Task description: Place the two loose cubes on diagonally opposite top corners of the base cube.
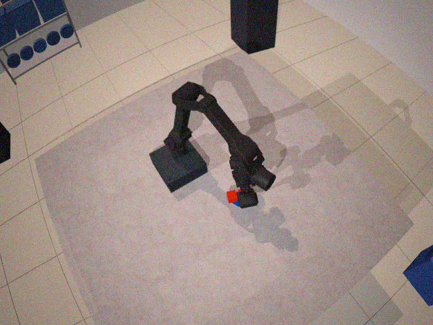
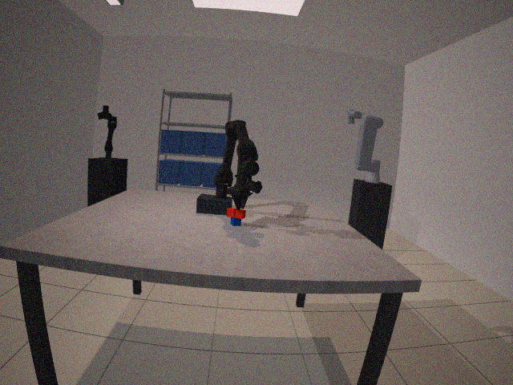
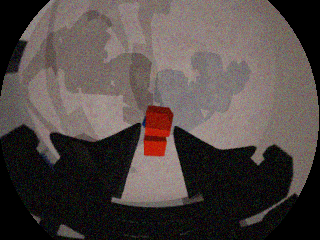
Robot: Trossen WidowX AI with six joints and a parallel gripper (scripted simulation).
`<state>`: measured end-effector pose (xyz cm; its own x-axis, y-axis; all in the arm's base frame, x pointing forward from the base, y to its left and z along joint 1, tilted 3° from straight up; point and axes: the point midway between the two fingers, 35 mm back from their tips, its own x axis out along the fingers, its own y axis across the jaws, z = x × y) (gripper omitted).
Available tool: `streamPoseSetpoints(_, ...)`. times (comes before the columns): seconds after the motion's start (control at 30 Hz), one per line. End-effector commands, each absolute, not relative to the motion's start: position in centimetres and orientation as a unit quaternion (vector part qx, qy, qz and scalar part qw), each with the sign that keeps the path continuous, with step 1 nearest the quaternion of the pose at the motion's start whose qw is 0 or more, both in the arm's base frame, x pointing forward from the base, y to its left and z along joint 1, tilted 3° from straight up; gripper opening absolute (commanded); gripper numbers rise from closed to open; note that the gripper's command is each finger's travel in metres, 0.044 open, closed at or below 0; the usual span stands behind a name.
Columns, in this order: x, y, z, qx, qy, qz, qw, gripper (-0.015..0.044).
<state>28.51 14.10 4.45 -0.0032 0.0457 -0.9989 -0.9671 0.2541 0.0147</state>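
Directly beneath my gripper (image 3: 159,142) sit the red cubes, perched on the blue base cube (image 2: 235,221) near the middle of the worktop (image 2: 165,249). From the exterior view I read two red cubes (image 2: 236,212) side by side on top, though I cannot make out the gap between them. My wrist view shows one red cube (image 3: 158,131) standing between the fingers, with pale worktop visible on either side of it, so I judge the gripper loosened and gripping nothing, its jaws partly spread. From above, the other red cube (image 1: 231,196) lies just beside the gripper toward the arm's base (image 1: 178,168). What matters now is that the cube lies straight below, between the jaws: I would lift straight up, since any sideways drift could nudge either cube.
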Motion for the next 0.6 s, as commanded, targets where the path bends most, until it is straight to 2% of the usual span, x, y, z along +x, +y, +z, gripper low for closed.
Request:
streamPoseSetpoints(0.0, 28.6, 14.1, 5.3, -0.419, 0.549, 0.445, 0.570, 0.0205)
streamPoseSetpoints(0.57, 28.6, 13.9, 8.6, -0.419, 0.549, 0.445, 0.570, 0.0205)
